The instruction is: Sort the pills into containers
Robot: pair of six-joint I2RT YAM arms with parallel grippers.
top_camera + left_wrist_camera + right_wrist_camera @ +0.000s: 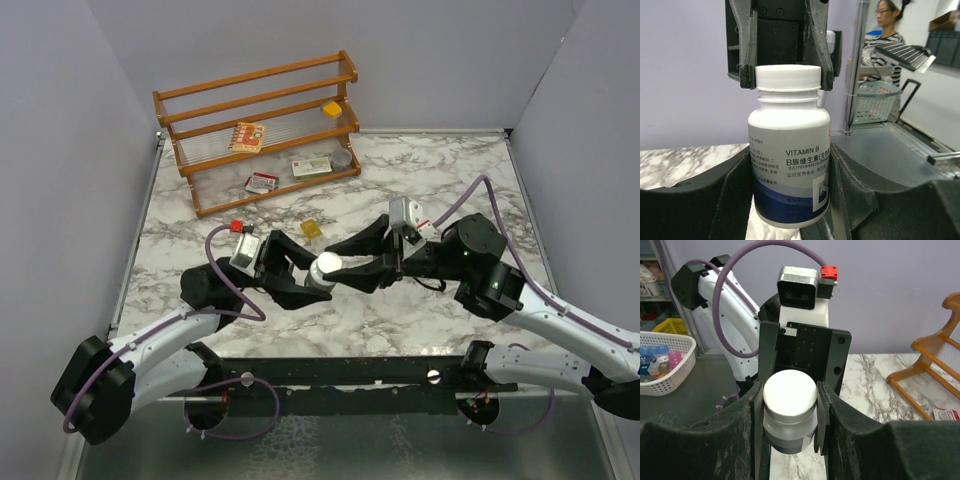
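The pill bottle (325,268), with a white cap and a grey-and-blue label, is held between both grippers above the marble table. My left gripper (300,283) is shut on its body (789,165). My right gripper (352,264) is shut on its white cap (790,391), and its fingers (746,70) flank the cap in the left wrist view. A small flat yellow thing lies on the table just behind the bottle. The clear vial is not in view.
A wooden rack (262,130) stands at the back left, holding a yellow cube (332,108), an orange spiral notebook, two flat boxes (311,167) and a round grey tin (342,157). Grey walls close the table's left, back and right.
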